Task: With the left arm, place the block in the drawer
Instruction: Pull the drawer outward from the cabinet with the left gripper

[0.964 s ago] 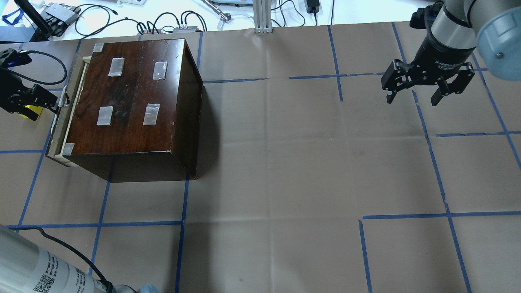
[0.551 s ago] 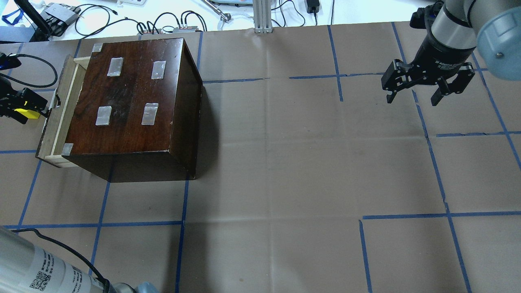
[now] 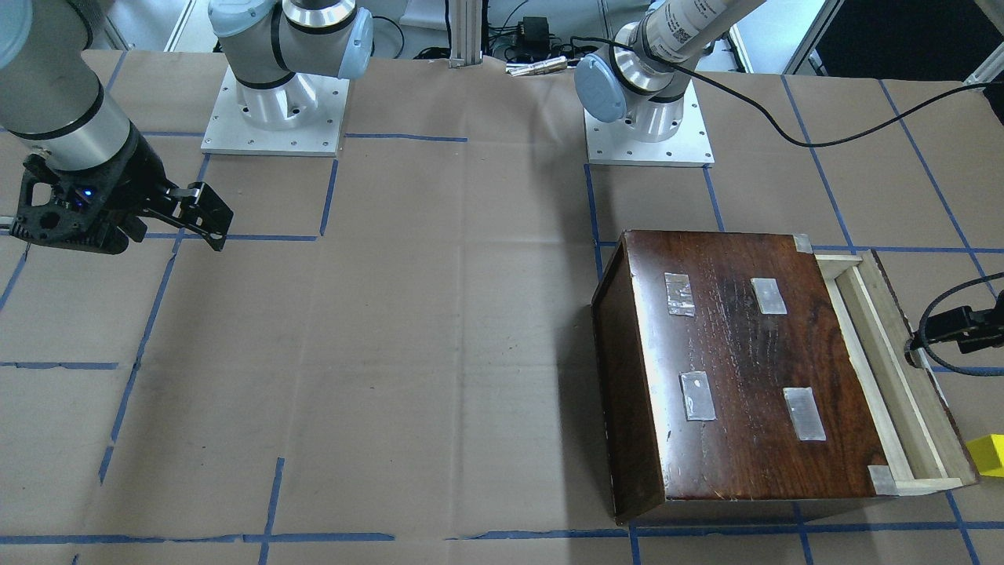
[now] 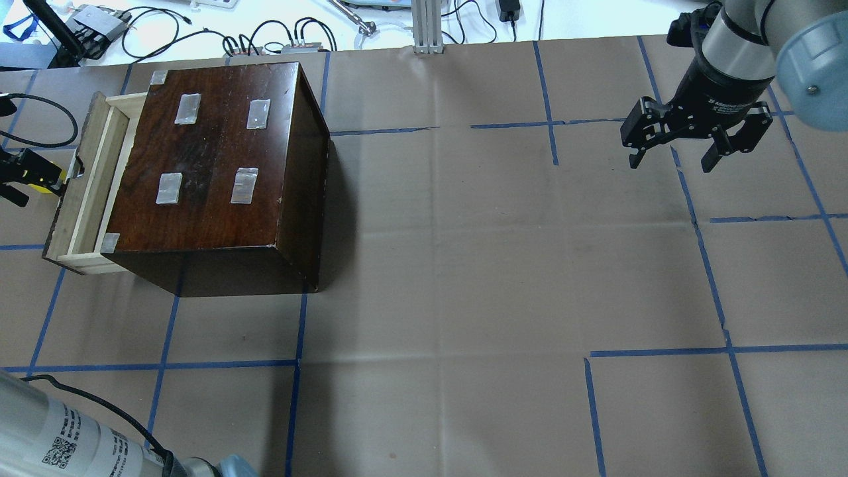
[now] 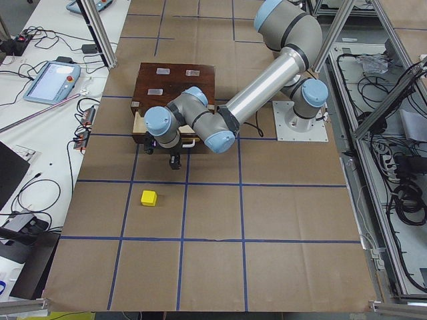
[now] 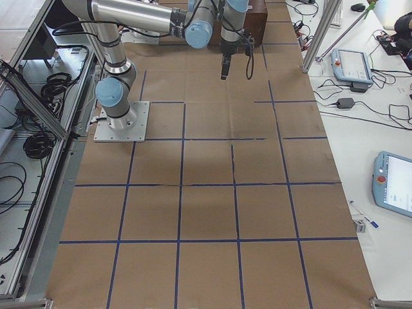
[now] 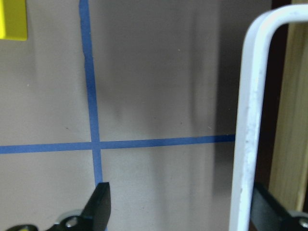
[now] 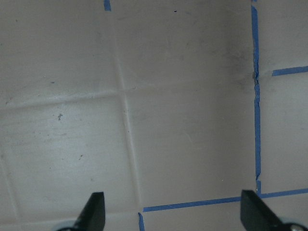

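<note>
The drawer (image 4: 85, 192) of the dark-brown box (image 4: 212, 152) stands partly pulled out on the box's left side, its pale wood rim showing; it also shows in the front view (image 3: 882, 357). My left gripper (image 7: 183, 204) is open, with the drawer's white handle (image 7: 248, 120) between its fingers, close against the right finger (image 7: 269, 207). The gripper sits at the overhead view's left edge (image 4: 56, 179). The yellow block (image 5: 149, 198) lies on the table beyond the drawer front, apart from the gripper, and also shows in the front view (image 3: 988, 455). My right gripper (image 4: 672, 159) is open and empty, far right.
The table is covered in brown paper with blue tape lines (image 4: 298, 364). Cables and small devices (image 4: 265, 40) lie along the far edge. An operator pendant (image 5: 50, 80) lies beside the table. The left arm's loose black cable (image 3: 784, 125) trails over the table.
The drawer has slid further out of the box, toward the overhead view's left. My left gripper has moved left with the handle. The right arm has not moved.
</note>
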You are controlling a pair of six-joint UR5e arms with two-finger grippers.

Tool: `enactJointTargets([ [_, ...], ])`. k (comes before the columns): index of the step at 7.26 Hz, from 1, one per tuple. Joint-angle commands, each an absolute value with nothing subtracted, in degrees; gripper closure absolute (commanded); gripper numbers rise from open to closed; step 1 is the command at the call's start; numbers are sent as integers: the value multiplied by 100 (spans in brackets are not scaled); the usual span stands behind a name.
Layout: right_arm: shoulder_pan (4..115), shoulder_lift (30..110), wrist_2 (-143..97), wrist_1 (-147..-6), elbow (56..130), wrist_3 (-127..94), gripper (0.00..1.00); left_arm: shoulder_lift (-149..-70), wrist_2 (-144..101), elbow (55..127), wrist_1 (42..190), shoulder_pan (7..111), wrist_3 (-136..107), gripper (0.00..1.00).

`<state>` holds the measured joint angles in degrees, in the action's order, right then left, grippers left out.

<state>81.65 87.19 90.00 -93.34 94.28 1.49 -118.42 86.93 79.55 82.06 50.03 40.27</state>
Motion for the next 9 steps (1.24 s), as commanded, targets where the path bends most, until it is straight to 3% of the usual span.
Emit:
enactJointTargets([
  [1,8165,8719,9000,-9334,9431,149,0,-11900,8824,7875,8174,4983,4025,1],
  [9,8165,8719,9000,-9334,9422,149,0,-12102,8833,7664,8068,4799,4280,2],
])
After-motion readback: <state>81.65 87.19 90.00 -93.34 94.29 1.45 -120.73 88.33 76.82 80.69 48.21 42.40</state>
